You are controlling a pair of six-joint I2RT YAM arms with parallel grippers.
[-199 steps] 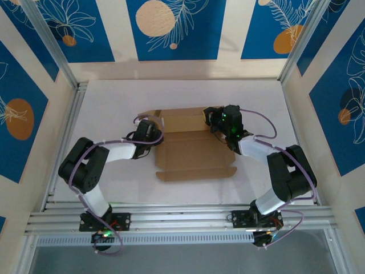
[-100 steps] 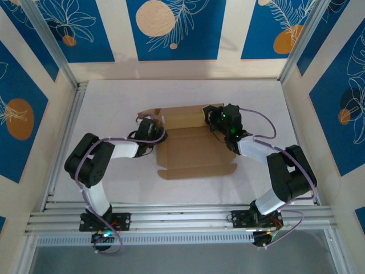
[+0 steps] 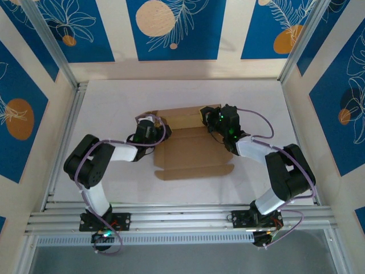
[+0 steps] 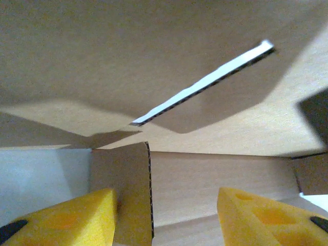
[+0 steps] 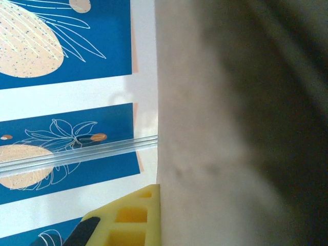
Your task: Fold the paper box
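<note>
From above, we note the paper box [image 3: 194, 154] lying on the table [image 3: 114, 103] between the claws, with the left gripper [image 3: 149, 127] at its far left corner, the right gripper [image 3: 212, 117] at the raised far right flap, and the base nearer the arm bases than either claw. Left wrist: the yellow pads [image 4: 66, 218] stand roughly half apart astride an upright side flap that leans on the left pad, clear of the right one, nothing pinched, while a slotted panel looms ahead. Right wrist: one pad [image 5: 133, 215] presses a cardboard panel immediately to its right, and the jaws are closed tight, nipping that panel.
</note>
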